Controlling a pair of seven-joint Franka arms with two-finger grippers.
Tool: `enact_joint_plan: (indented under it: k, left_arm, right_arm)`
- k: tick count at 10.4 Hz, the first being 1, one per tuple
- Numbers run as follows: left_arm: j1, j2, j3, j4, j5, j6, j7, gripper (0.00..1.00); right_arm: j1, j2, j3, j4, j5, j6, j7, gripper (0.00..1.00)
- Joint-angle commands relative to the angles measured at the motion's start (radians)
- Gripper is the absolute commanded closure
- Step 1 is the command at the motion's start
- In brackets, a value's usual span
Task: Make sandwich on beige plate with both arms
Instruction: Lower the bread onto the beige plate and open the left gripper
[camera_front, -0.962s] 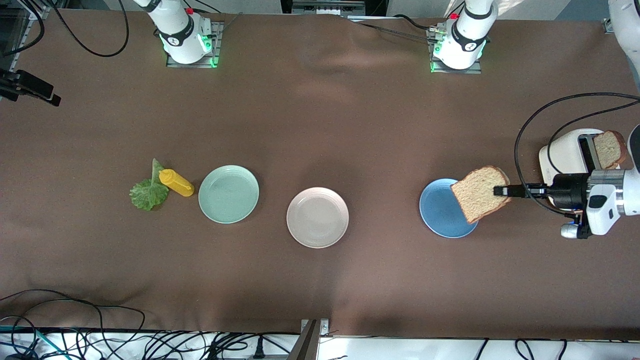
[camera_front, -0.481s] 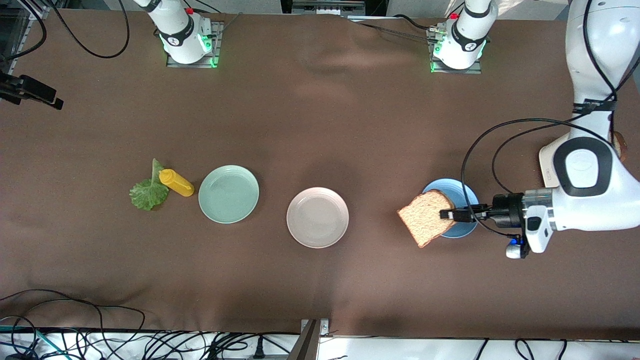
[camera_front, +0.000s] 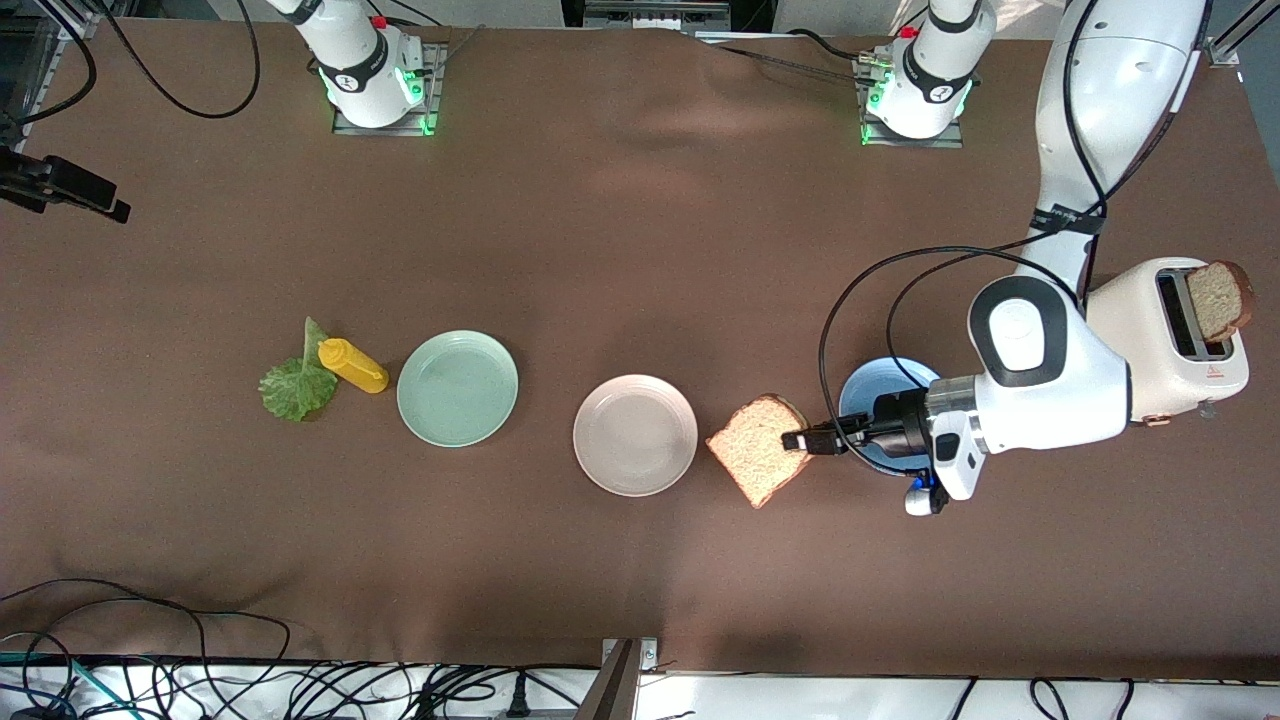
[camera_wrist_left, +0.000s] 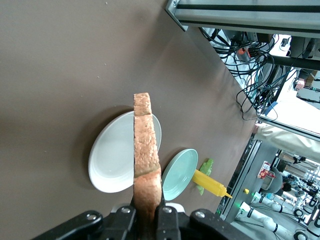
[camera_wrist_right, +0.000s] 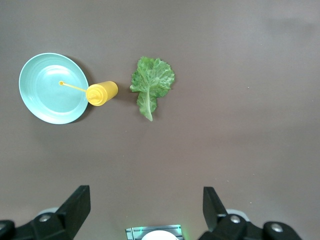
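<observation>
The left pincer (camera_front: 800, 441), right of centre in the front view, is clamped on the edge of a slice of bread (camera_front: 757, 449) and holds it tilted, broad face up, in the air over the bench (camera_front: 620, 230), between the beige plate (camera_front: 635, 435) at the frame's middle and the blue plate (camera_front: 868, 392) under the arm's wrist. A second slice (camera_front: 1215, 300) stands in the white toaster (camera_front: 1170, 330) at the right edge. The lettuce leaf (camera_front: 295, 385) lies at centre-left, close to a yellow bottle (camera_front: 352, 365) beside the mint-green plate (camera_front: 457, 388). The right pincer (camera_wrist_right: 145, 200) waits high above the leaf, its fingers spread wide and empty.
</observation>
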Motion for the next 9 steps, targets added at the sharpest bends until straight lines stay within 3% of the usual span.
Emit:
enact_joint_plan:
  k: [1,4,9]
  left_arm:
    - [-0.07,0.006,0.013,-0.026,-0.095,0.075,-0.002,1.0]
    - [-0.186,0.073,0.013,-0.014,-0.199,0.248,0.009,1.0]
    - [-0.26,0.157,0.013,0.018,-0.241,0.346,0.021,1.0]
  right_arm:
    - [-0.007,0.007,0.0,0.013,0.017,-0.009,-0.009,0.0]
    - [-0.007,0.006,0.0,0.014,0.017,-0.006,-0.011,0.0]
    - [-0.007,0.006,0.0,0.014,0.017,-0.004,-0.011,0.0]
